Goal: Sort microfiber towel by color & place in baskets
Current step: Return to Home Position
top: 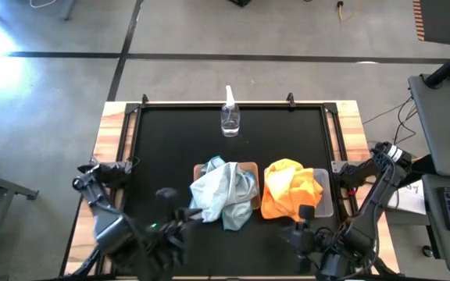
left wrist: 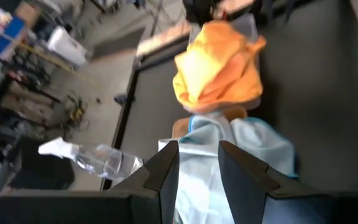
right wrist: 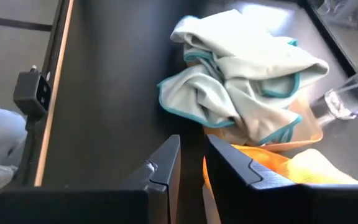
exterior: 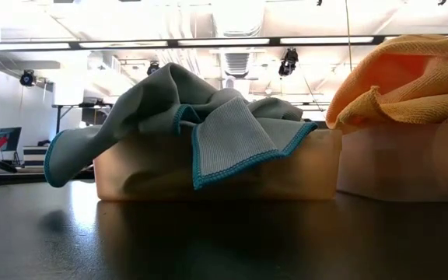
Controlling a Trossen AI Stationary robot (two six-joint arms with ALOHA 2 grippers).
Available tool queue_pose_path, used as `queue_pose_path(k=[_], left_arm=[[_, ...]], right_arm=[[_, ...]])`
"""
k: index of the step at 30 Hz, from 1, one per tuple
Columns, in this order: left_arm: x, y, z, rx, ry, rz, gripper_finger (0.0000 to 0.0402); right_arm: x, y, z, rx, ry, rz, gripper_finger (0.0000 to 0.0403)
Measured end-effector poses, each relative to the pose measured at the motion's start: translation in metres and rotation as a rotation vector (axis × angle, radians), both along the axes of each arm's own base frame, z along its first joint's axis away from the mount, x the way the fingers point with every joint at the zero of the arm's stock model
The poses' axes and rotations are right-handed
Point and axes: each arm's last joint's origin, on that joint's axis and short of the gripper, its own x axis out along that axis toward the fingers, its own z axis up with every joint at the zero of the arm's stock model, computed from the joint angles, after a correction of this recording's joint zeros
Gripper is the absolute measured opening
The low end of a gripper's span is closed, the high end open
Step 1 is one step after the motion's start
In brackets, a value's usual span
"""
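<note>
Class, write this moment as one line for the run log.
left gripper: near table edge, jaws apart, empty | right gripper: same | blue-grey towels: heaped in tan-brown basket | orange towels: in grey basket

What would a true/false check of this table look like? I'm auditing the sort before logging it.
1. The blue-grey towels lie heaped in the tan-brown basket. True.
2. The orange towels lie loose on the bare mat. False: they are piled in the translucent grey basket.
3. The spray bottle stands apart from both baskets. True.
4. The left gripper grips a towel. False: its fingers are apart and hold nothing.
5. The right gripper is empty, with its fingers apart. True.
</note>
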Motion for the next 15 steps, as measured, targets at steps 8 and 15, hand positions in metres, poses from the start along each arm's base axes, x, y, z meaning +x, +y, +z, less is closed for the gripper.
queue_pose_path(k=[8, 15], left_arm=[[-0.026, -0.029, -0.013, 0.068, -0.104, -0.019, 0.0092], [-0.029, -0.028, -0.055, 0.124, -0.055, 0.024, 0.0079]], right_arm=[[-0.004, 0.001, -0.006, -0.082, -0.007, 0.041, 0.0075], [-0.006, -0.001, -0.023, -0.159, 0.028, 0.084, 0.0073]])
